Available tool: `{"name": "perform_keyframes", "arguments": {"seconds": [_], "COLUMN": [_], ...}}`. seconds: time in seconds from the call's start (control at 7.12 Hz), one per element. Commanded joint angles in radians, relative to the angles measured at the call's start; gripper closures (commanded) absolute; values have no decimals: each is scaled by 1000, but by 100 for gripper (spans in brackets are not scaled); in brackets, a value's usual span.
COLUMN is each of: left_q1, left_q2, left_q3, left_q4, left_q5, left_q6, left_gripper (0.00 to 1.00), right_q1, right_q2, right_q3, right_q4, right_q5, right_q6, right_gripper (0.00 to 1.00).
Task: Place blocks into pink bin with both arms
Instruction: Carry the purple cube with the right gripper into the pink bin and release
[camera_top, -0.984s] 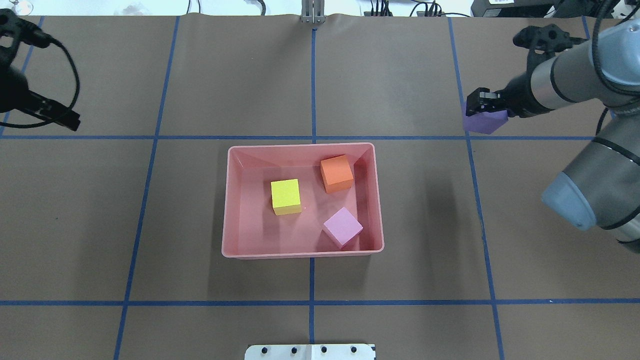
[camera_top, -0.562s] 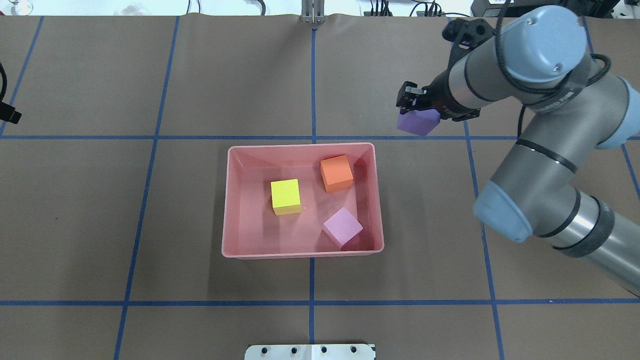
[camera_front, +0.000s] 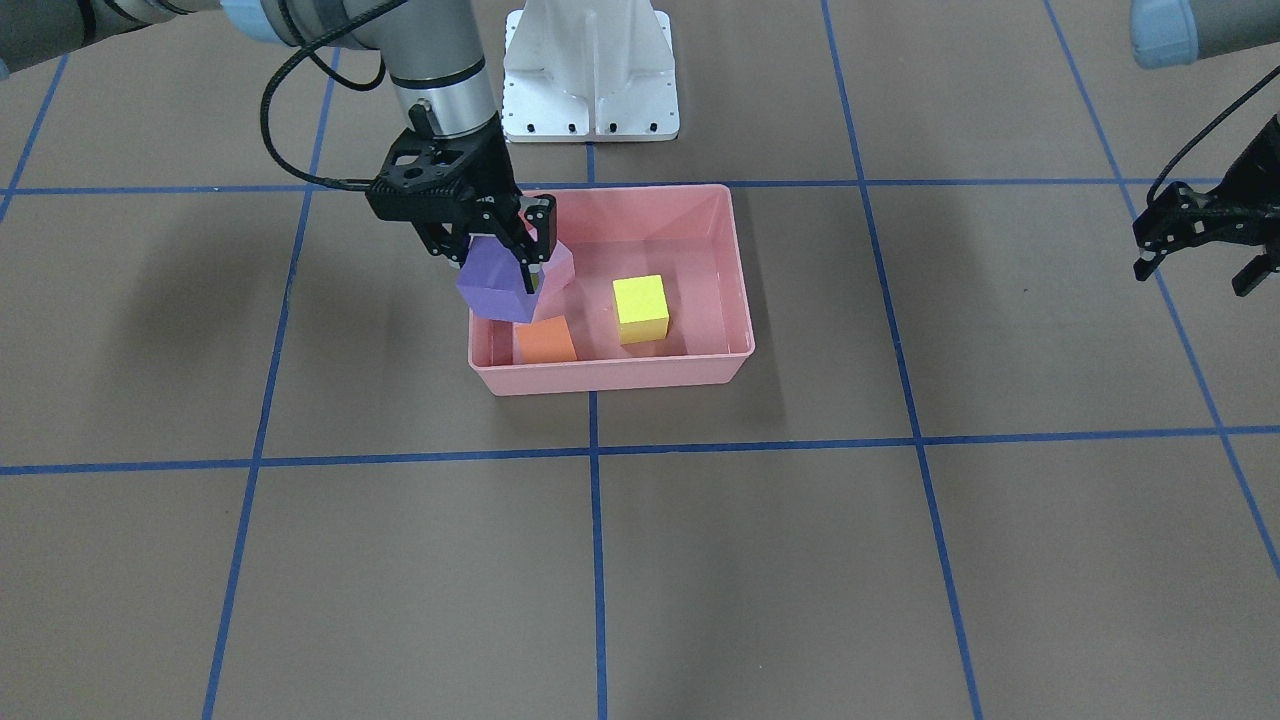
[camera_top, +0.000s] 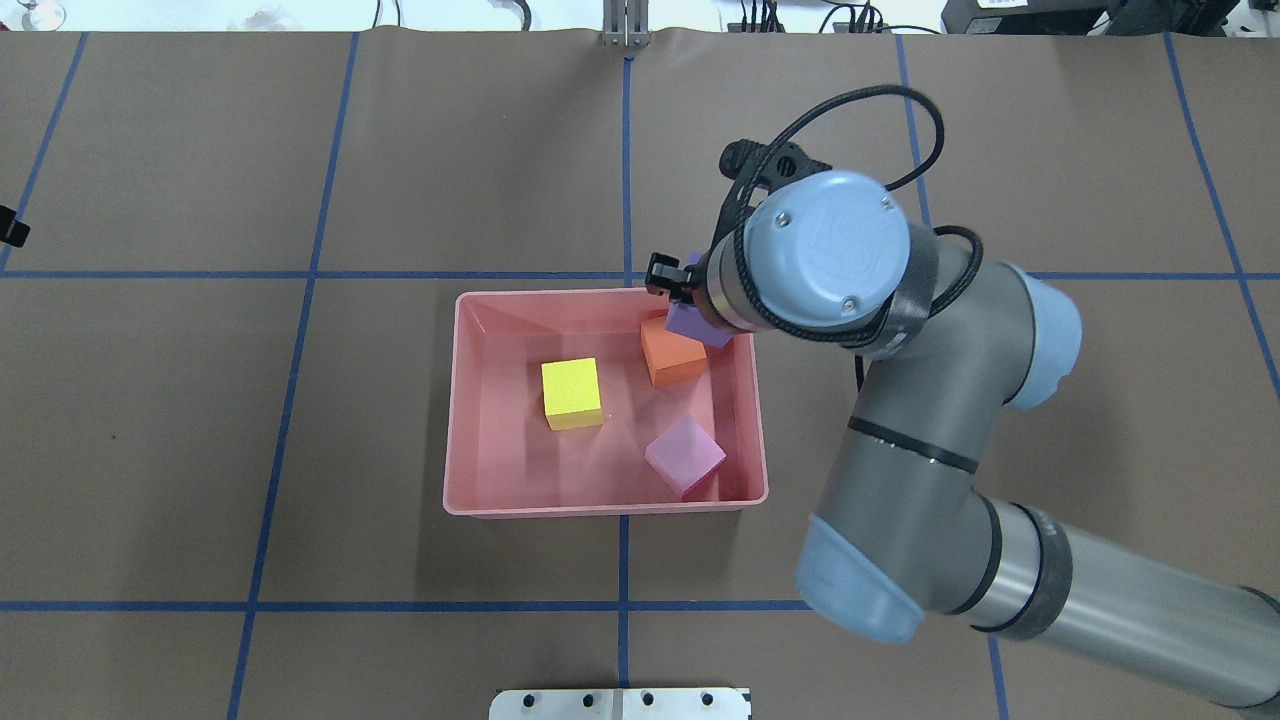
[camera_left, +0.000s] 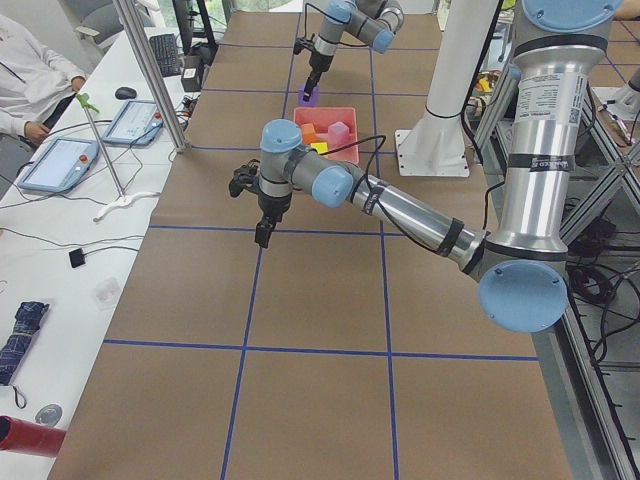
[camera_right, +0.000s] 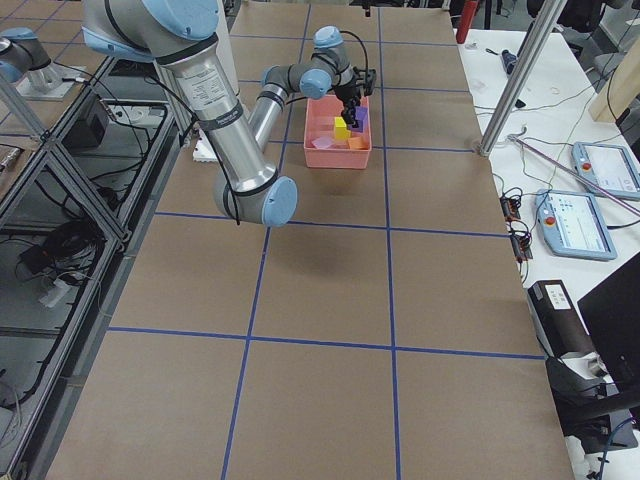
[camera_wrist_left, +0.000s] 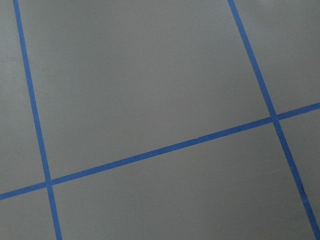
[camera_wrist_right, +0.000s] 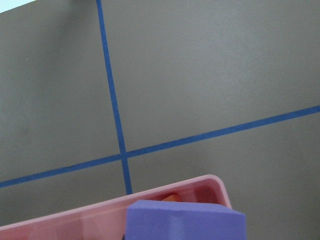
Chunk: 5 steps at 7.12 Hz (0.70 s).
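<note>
My right gripper is shut on the dark purple block and holds it tilted above the far right corner of the pink bin, just over the orange block. The purple block also shows in the overhead view and the right wrist view. The yellow block and the light pink-lilac block lie in the bin. In the front-facing view the purple block partly hides the lilac block. My left gripper is open and empty, far out to the bin's left.
The brown table cover carries blue tape grid lines. The white pedestal base stands behind the bin on the robot's side. The right arm's elbow hangs over the table right of the bin. Operator desks line the far side.
The right arm swung left from the table's far right, carrying the purple block to above the bin's far right corner. The left gripper drew back almost out of the overhead view's left edge.
</note>
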Motion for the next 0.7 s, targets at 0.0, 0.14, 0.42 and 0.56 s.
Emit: {"name": "perform_keyframes", "arguments": {"seconds": [0.0, 0.14, 0.42, 0.56], "left_q1": [4, 6, 7, 7], "left_q2": [-4, -4, -8, -7], "left_q3": [3, 3, 20, 33], "left_q4": [0, 0, 0, 0], "left_q5": [0, 0, 0, 0], "left_q6": [-3, -3, -3, -3], "left_gripper": [0, 0, 0, 0], "right_q1": [-76, -76, -72, -23], "right_q2": [12, 11, 11, 9], "right_q3": [-18, -18, 20, 23], "right_q4": [-7, -8, -52, -80], "right_q5": [-94, -93, -86, -58], "right_q6": [47, 46, 9, -82], "right_gripper": [7, 1, 1, 0]}}
